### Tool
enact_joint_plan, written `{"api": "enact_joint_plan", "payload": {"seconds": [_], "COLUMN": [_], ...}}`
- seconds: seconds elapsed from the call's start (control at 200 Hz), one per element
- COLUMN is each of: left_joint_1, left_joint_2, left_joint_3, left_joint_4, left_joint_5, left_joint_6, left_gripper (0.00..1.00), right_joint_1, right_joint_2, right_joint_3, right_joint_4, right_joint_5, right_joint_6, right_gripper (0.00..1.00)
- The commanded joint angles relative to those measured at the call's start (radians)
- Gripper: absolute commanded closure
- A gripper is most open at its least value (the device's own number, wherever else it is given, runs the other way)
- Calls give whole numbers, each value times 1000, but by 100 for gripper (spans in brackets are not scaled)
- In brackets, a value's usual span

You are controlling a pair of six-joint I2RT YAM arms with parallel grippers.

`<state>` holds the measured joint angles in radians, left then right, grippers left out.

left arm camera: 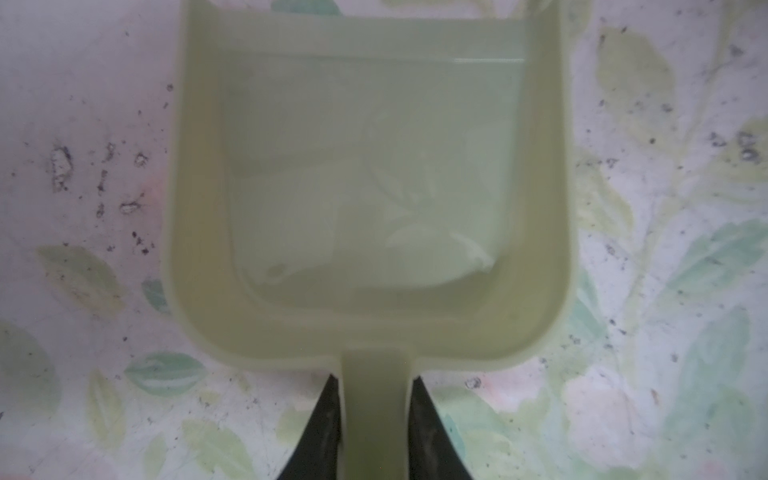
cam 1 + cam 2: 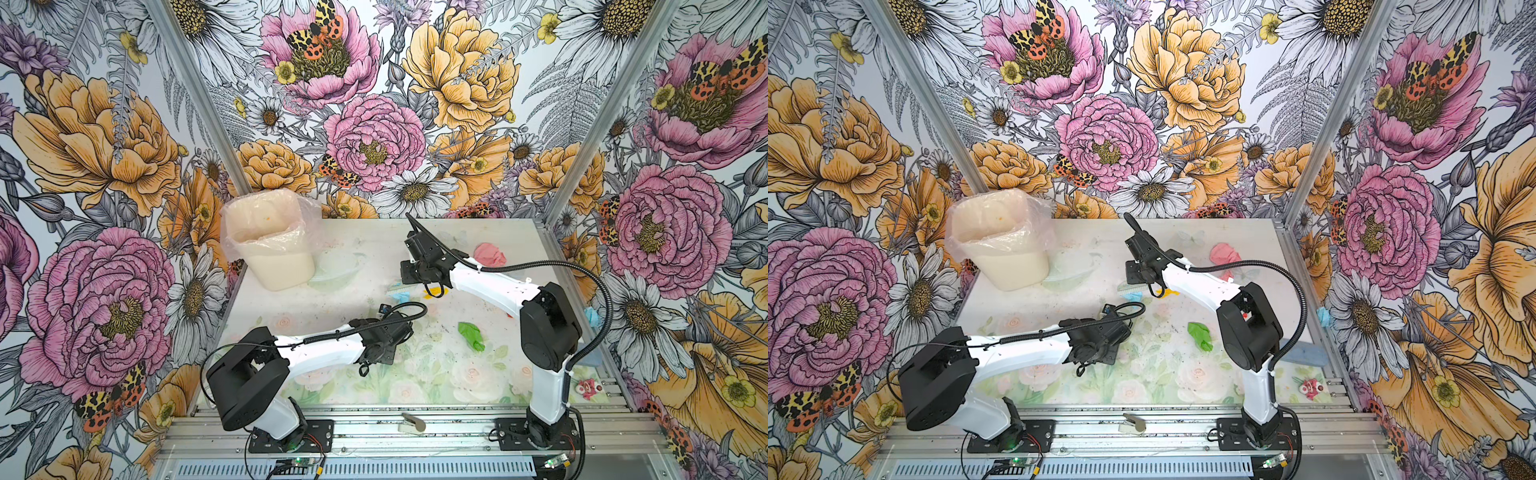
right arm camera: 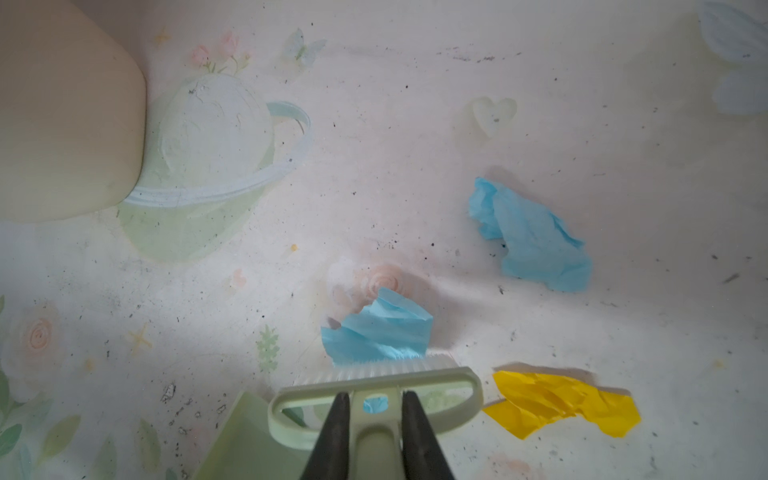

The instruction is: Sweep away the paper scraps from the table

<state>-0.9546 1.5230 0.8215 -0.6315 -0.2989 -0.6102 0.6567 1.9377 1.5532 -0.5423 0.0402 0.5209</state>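
My left gripper is shut on the handle of the pale green dustpan, which lies flat on the table with nothing in it. My right gripper is shut on the handle of the pale green brush. Its white bristles touch a light blue paper scrap. A second blue scrap and a yellow scrap lie close by. In both top views a pink scrap lies at the back right and a green scrap mid-table. The dustpan's corner sits just beside the brush.
A cream bin with a clear plastic liner stands at the back left corner. Another blue wad lies at the right edge, near a blue cloth. A small red and white toy sits front right. A small pale object rests on the front rail.
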Motion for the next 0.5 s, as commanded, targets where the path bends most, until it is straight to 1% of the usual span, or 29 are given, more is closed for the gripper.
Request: {"api": "enact_joint_plan", "payload": {"seconds": [0.0,0.195,0.305,0.49], "left_joint_1": [-9,-9,-9,-10], "left_joint_2": [17,30,36,39], "left_joint_3": [28,28,28,32], "left_joint_4": [29,44,47,50], "left_joint_5": [-18,-17,-16,-13], "left_joint_6": [15,13,14,20], "left_gripper": [100,100,100,100], "right_joint_1": [13,32,53,67], "right_joint_2": [-55,-81,-105,-159], "right_joint_3": [-23,-63,-87,-123], "right_joint_4": [7,5,5,4], "right_joint_5": [-8,-70,-128,-167], "right_joint_6": [27,65,83,99], "right_gripper": [100,100,100,100]}}
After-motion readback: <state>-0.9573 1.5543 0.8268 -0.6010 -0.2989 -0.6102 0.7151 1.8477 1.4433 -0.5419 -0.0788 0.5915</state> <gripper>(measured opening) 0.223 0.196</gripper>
